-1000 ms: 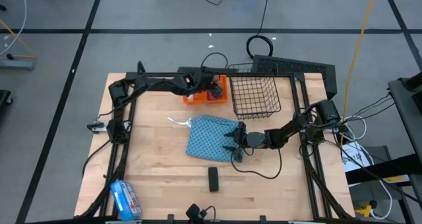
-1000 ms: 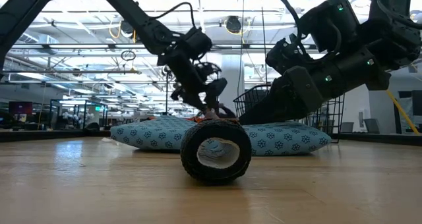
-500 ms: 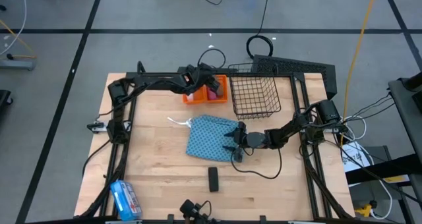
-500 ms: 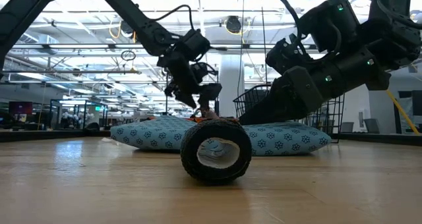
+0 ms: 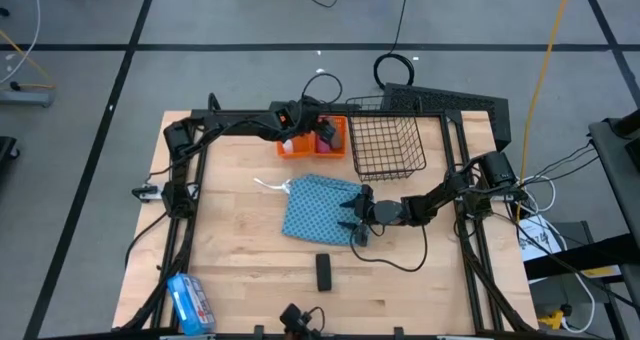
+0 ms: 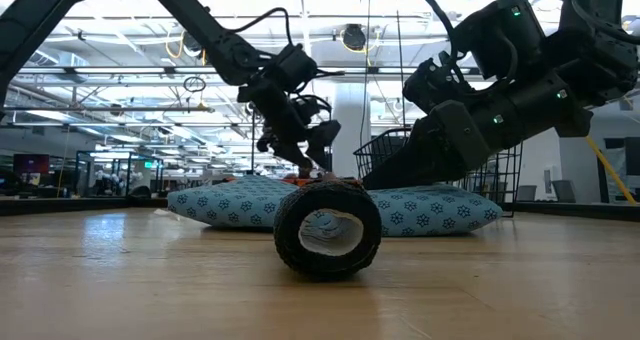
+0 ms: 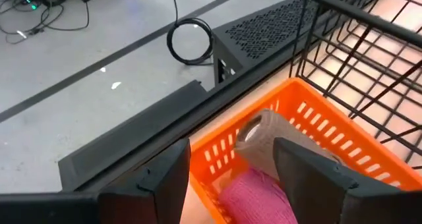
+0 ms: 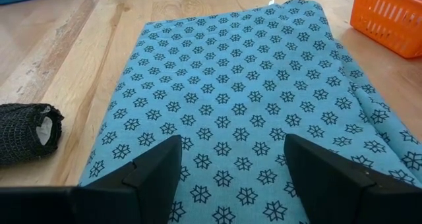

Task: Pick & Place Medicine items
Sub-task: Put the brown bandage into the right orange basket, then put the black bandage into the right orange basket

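- Orange plastic bin [image 5: 312, 140] sits at the table's far side, just left of one black wire basket [image 5: 385, 143]; the left gripper [image 5: 312, 126] has shifted from its place a second ago and now hovers over the bin.
- Its fingers [image 7: 316, 178] stand apart around nothing, with a pink tube [image 7: 254, 196] and a brown piece [image 7: 277, 143] lying in the bin beyond them; this suggests an item has just been dropped off there.
- The right gripper [image 5: 350, 220] has not moved: it hangs spread and empty over the right edge of the one blue patterned cloth [image 8: 237, 112].
- One black bandage roll [image 5: 323, 271] lies on the bare wood near the front edge, probably next to be picked.
- One blue and white packet [image 5: 187, 301] lies at the near left corner.
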Controlling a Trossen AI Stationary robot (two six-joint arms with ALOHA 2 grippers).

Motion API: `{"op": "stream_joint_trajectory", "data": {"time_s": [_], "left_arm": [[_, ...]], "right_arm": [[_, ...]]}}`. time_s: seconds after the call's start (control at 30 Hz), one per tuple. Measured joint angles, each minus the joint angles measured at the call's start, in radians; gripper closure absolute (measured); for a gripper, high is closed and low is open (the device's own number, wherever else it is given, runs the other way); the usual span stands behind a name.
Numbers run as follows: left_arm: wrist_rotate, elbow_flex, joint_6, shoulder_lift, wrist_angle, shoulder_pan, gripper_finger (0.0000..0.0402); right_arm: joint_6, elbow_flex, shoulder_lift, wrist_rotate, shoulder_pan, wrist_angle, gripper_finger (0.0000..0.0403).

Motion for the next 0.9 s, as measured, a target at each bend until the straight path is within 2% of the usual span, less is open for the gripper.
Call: {"op": "stream_joint_trajectory", "data": {"time_s": [0.2, 0.37, 0.47, 0.63, 0.73, 0.9], "left_arm": [[0.002, 0.0, 0.016, 0.0, 0.04, -0.023, 0.0174], [0.035, 0.0, 0.095, -0.005, 0.058, -0.046, 0.0174], [0.103, 0.0, 0.114, -0.035, 0.007, -0.068, 0.0174], [0.222, 0.0, 0.084, -0.137, -0.196, -0.127, 0.0174], [0.236, 0.0, 0.104, -0.209, -0.323, -0.199, 0.0174], [0.239, 0.0, 0.151, -0.298, -0.403, -0.355, 0.0174]], "right_arm": [[0.0, 0.0, 0.0, 0.0, 0.0, 0.0, 0.0147], [0.0, 0.0, 0.0, 0.0, 0.0, 0.0, 0.0147], [0.0, 0.0, 0.0, 0.0, 0.0, -0.001, 0.0147], [0.0, 0.0, 0.0, 0.0, 0.0, -0.007, 0.0147], [0.0, 0.0, 0.0, 0.0, 0.0, -0.007, 0.0147], [0.0, 0.0, 0.0, 0.0, 0.0, -0.007, 0.0147]]}}
